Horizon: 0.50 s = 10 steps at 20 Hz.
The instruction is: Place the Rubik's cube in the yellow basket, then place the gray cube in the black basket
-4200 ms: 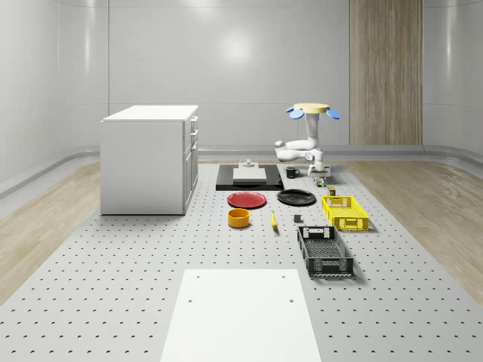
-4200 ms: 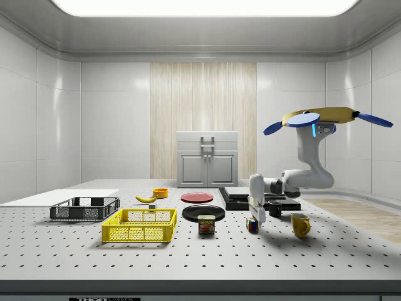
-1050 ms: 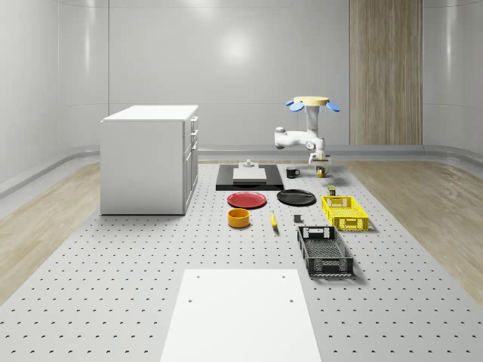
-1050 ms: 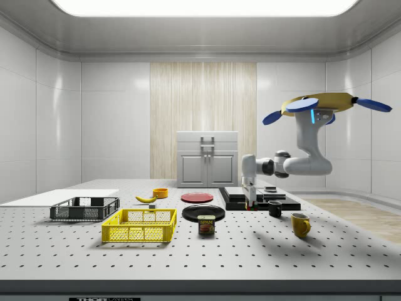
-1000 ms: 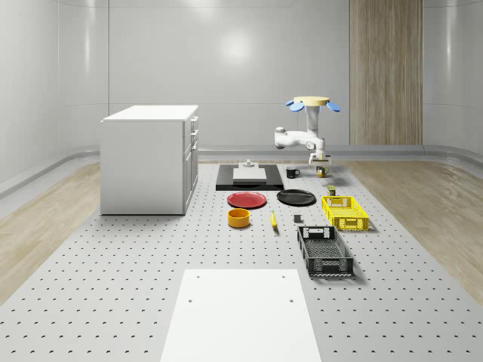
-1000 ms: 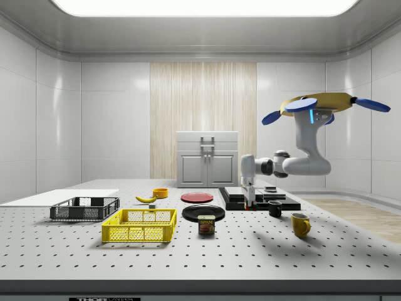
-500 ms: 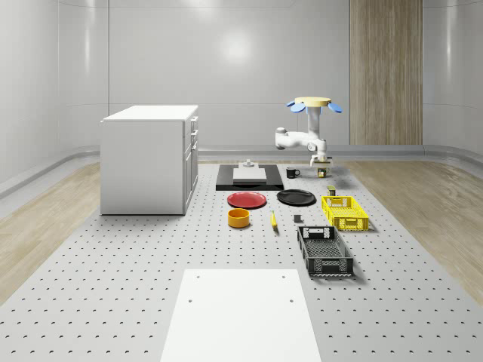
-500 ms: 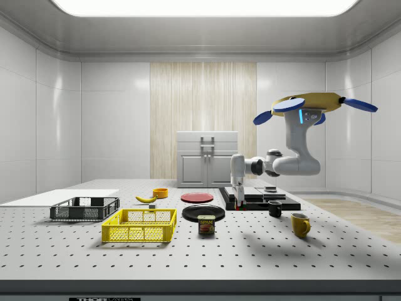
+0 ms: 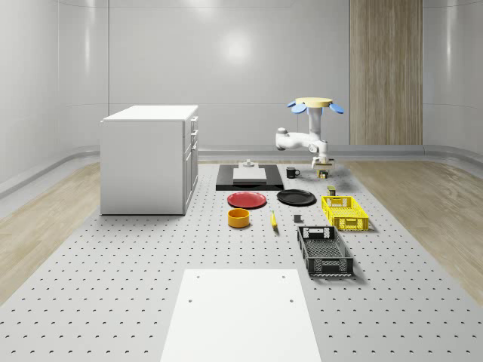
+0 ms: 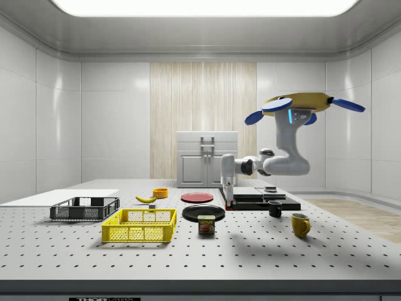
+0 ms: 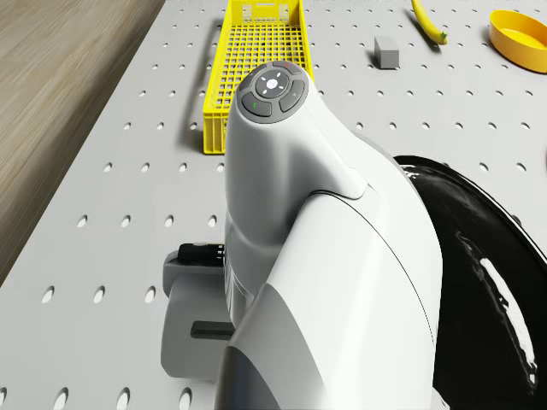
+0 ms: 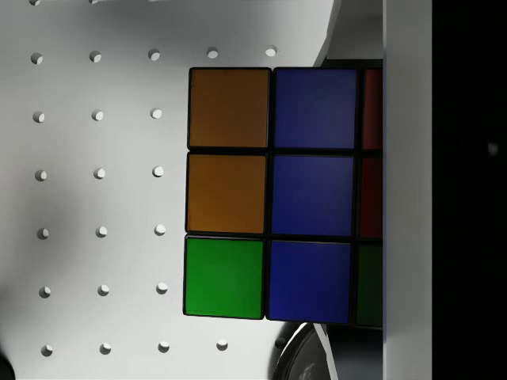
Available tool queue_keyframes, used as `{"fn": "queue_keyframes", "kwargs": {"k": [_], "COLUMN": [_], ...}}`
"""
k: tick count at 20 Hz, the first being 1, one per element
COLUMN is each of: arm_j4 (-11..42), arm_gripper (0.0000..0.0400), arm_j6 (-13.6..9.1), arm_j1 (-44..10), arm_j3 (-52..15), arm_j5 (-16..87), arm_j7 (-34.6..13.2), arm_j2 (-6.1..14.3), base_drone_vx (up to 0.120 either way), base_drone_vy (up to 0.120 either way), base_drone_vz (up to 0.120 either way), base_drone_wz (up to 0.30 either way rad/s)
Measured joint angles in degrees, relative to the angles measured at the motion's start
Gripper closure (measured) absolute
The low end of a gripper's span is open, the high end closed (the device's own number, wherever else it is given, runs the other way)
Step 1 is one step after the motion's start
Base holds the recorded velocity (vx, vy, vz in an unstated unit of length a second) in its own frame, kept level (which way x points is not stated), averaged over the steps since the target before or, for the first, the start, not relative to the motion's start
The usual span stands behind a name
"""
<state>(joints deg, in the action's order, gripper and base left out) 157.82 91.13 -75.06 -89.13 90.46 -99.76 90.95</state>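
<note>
1. Hovering above the table's far end, near the black plate [image 10: 203,212]: drone [image 10: 304,103] aloft, arm reaching toward the side view's left, gripper [image 10: 229,202] pointing down, well clear of the tabletop.
2. Clamped on the Rubik's cube [image 12: 269,194], judging by the wrist view: cube right at the camera, orange, blue and green tiles facing it, perforated table far below.
3. Key relation: yellow basket [image 10: 140,226] lying toward the side view's left of the gripper and lower, with the plate and a SPAM can [image 10: 206,224] between; in the whole-scene view, basket [image 9: 345,213] nearer the camera than the gripper [image 9: 323,170]. Long axis of the basket running along that same line of approach, so plenty of opening to drop into.
4. Likely next: carry across past the plate's rim, then lower over the basket.
5. Gray cube [image 11: 387,51] resting on the table beside the yellow basket, untouched; black basket [image 9: 324,251] farther on, nearer the whole-scene camera.
6. Readable writing: "SPAM" on the can, "THORLABS" on the table's front edge.
</note>
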Motion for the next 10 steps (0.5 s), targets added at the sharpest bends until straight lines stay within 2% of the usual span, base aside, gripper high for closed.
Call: {"fn": "queue_keyframes", "kwargs": {"k": [10], "arm_j4": [0.0], "arm_gripper": [0.0115], "arm_j6": [0.7], "arm_j1": [0.0], "arm_j3": [0.0], "arm_j5": [-0.3], "arm_j7": [0.0], "arm_j2": [0.8], "base_drone_vx": [0.120], "base_drone_vy": [0.000], "base_drone_vz": [0.000], "base_drone_wz": [0.000]}}
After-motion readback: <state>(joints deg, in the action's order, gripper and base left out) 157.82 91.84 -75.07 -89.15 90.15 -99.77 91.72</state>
